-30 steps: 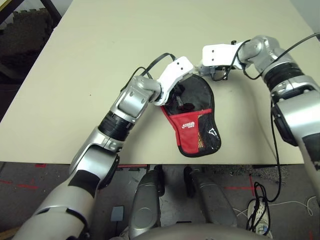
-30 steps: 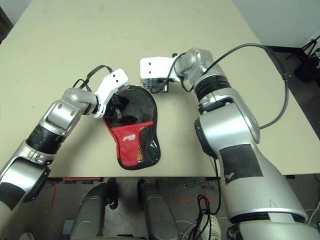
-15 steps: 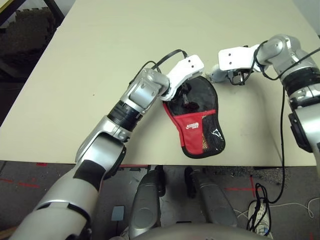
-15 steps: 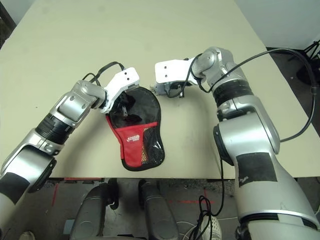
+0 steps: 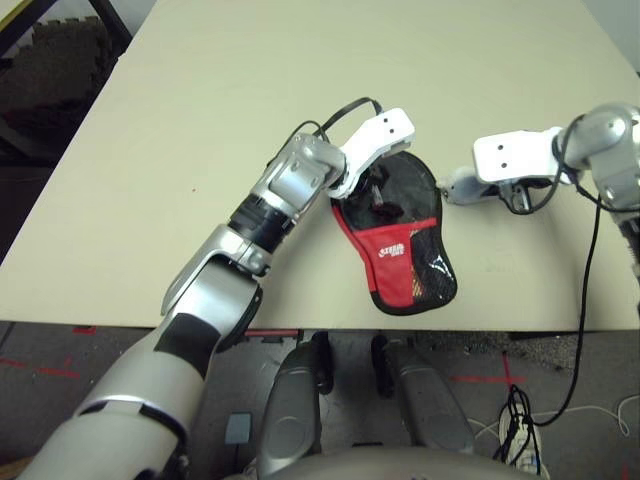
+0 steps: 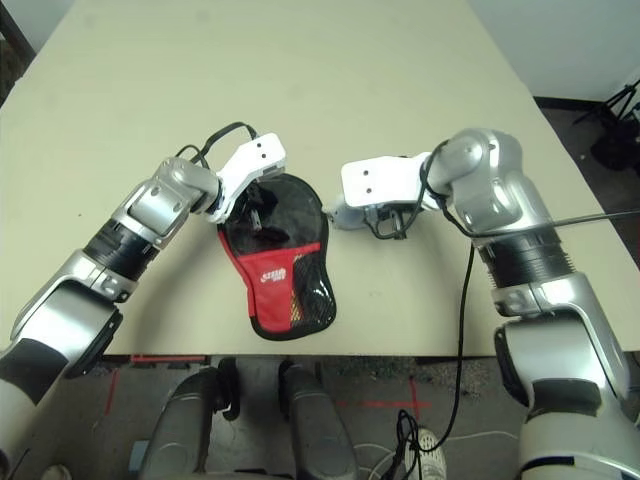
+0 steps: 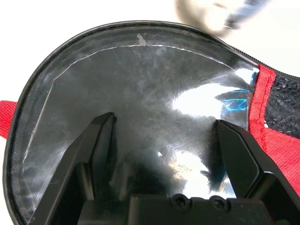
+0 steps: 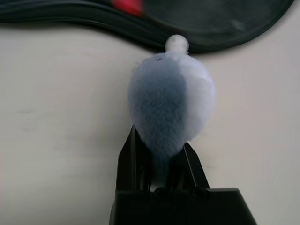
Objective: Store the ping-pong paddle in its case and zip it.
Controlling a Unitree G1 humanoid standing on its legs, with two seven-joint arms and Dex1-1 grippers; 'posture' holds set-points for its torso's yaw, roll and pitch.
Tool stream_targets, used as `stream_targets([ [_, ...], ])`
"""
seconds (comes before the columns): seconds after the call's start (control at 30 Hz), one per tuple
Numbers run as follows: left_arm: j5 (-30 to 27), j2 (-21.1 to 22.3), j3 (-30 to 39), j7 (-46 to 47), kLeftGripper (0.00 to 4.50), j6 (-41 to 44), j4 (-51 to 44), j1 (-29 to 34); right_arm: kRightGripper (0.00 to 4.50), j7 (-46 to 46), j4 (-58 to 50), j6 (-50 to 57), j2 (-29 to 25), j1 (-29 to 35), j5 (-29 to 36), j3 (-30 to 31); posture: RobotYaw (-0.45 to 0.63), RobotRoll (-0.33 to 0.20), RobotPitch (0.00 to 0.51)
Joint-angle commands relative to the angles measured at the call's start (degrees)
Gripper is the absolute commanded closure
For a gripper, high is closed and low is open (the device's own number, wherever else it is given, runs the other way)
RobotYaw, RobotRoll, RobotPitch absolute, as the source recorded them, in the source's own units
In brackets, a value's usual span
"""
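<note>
- Case, paddle-shaped, black fabric with red trim, red lower panel and white logo: lies flat on the pale table, narrow end toward the robot, near the table's near edge.
- Paddle, round and black: judged to be stored already, as a dark round face lies behind the clear plastic and a tan strip, perhaps its handle, shows through the black mesh pocket.
- Zip, fine black teeth along the case's edge: how much is closed cannot be told; closing it, or confirming it closed, is judged the remaining work.
- Soft lump, grey-blue and white, plush: beside the case, its pale knob at the black border; whether it is fastened there cannot be told.
- Left gripper, black two-fingered: fingers spread and released, over the clear round end, gripping nothing; contact with the plastic cannot be told.
- Left arm, silver, jointed: extends diagonally inward, white wrist housing angled over the case.
- Right gripper, black two-fingered: fingers clenched on the lump's narrow grey end.
- Right arm, silver, jointed: reaches from the right, wrist turned inward toward the case.
</note>
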Motion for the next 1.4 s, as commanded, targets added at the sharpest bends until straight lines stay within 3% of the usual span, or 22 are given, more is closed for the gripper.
stream_targets([
  [0.03,3.3,-0.2,-2.1,1.3,0.0,-0.1,6.0,1.6,4.31,3.2,-11.8,6.4,-3.7,5.5,4.5,-1.8,-0.28,0.0,0.289],
  [0.2,3.7,-1.0,-2.0,1.3,0.0,-1.8,8.2,1.1,4.31,3.3,-24.2,14.6,-8.9,13.3,9.6,-4.0,-0.3,0.0,0.287],
  [0.47,3.9,-2.2,-0.7,1.6,0.0,-3.8,10.2,0.2,4.32,-0.2,-25.2,17.9,-10.8,15.2,11.1,-4.0,-0.3,0.0,0.278],
  [0.5,3.6,-1.8,-0.2,1.5,0.0,-3.8,9.1,0.4,3.76,-0.8,-24.8,18.9,-10.5,14.9,11.4,-4.2,-0.29,0.0,0.271],
  [0.67,-2.6,2.0,7.3,-0.5,0.0,2.8,-4.2,3.7,2.26,-2.0,-23.3,34.5,-9.3,11.1,18.4,-7.2,-0.25,0.0,0.261],
  [0.8,-7.3,4.2,16.2,3.2,0.0,7.8,-12.0,5.7,1.0,-4.2,-17.8,46.8,-8.7,4.7,24.4,-10.8,-0.23,0.0,0.271],
  [0.9,-9.2,5.0,26.5,12.7,0.0,4.2,-11.8,6.5,0.1,-12.3,-6.7,49.3,-5.0,-2.6,24.8,-15.2,-0.22,0.0,0.277],
  [0.97,-9.4,5.1,31.6,19.2,0.0,-1.0,-10.1,7.0,0.03,-20.5,1.1,49.6,-0.8,-6.9,24.0,-19.0,-0.21,0.0,0.278],
  [1.1,-8.7,5.5,37.4,29.1,0.0,-11.0,-9.2,11.2,0.03,-39.9,13.4,39.5,7.7,-9.1,21.6,-27.6,-0.18,0.0,0.276],
  [1.27,-5.9,5.9,39.4,38.8,0.0,-25.0,-6.7,19.0,0.03,-61.0,22.1,17.7,17.5,-5.1,21.0,-36.7,-0.18,0.0,0.27],
  [1.4,-4.7,5.8,42.5,48.3,0.0,-33.2,-5.2,23.8,0.03,-74.2,30.0,1.0,22.1,-0.3,19.8,-39.8,-0.15,0.0,0.269],
])
